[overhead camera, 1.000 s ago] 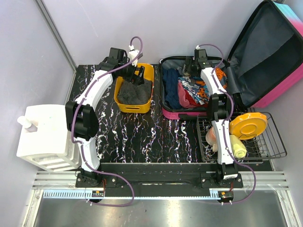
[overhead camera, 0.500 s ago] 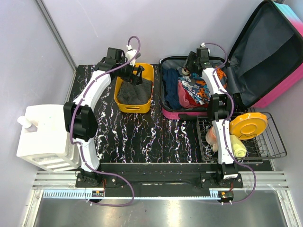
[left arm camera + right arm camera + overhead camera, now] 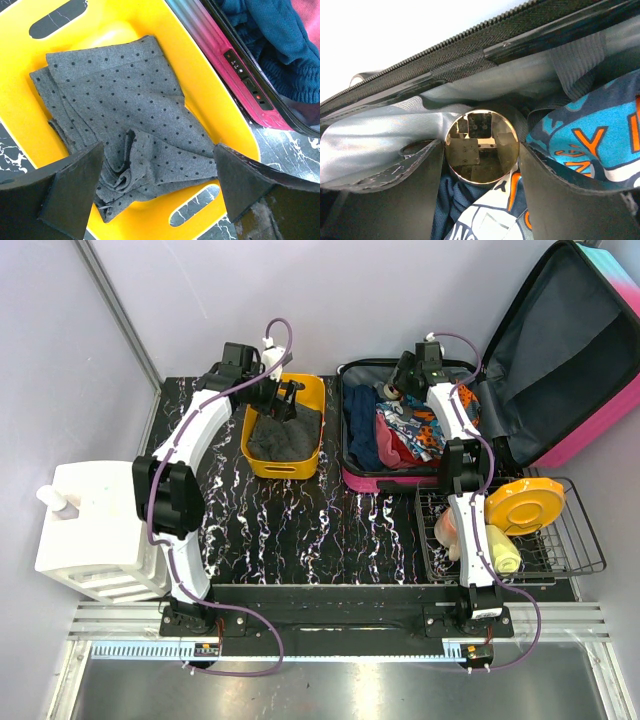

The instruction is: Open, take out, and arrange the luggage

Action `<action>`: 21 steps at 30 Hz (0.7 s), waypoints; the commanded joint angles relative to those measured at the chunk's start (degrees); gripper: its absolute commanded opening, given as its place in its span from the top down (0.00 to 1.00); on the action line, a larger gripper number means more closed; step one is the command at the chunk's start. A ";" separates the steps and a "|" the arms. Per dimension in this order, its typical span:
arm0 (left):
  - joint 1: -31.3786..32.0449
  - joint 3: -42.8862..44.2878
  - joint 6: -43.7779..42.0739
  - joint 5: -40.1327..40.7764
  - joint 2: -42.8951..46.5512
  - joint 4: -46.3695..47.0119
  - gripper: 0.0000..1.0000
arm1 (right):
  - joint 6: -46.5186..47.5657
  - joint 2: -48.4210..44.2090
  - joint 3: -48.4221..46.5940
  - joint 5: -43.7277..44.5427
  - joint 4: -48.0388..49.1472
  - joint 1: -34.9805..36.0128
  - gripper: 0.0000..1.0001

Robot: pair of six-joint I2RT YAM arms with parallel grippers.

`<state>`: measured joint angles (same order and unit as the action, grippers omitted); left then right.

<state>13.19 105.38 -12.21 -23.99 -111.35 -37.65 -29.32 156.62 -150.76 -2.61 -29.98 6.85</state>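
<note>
Luggage (image 3: 560,360) lies unzipped at the far right corner of the desk (image 3: 330,530). Its dark-lined lid leans open past the right edge, and its magenta-edged base is packed with clothes (image 3: 395,435) in navy, pink and printed teal and orange. The right arm (image 3: 450,415) reaches over the base to its far wall. The right jaws are closing on either side of a round gold object (image 3: 481,150) with a mirror finish, just above the navy and printed cloth and close against the grey lining. Left of the luggage, at the far edge, a yellow-orange bin (image 3: 280,470) holds a grey dotted cloth (image 3: 130,115). The left arm (image 3: 200,430) hangs over it, the left jaws spread wide above the cloth and gripping nothing. A wire rack (image 3: 585,540) carrying a yellow disc (image 3: 525,505) sits at the near right corner, just beside the luggage's front wall. A white boxy unit (image 3: 95,530) stands at the left edge.
</note>
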 commanded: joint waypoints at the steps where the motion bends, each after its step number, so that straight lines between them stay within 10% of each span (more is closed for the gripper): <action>1: -0.53 0.17 -0.80 0.79 3.51 1.96 0.04 | -0.04 5.72 -2.52 -0.38 -0.96 -0.08 0.33; 21: -0.71 -1.32 -1.24 -0.27 6.05 1.26 0.04 | 12.79 -12.12 16.54 -6.79 17.14 -0.08 0.90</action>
<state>12.78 104.95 -12.49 -23.97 -109.38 -37.69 -21.52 150.67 -137.62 -5.69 -19.29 6.48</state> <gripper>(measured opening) 0.955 0.595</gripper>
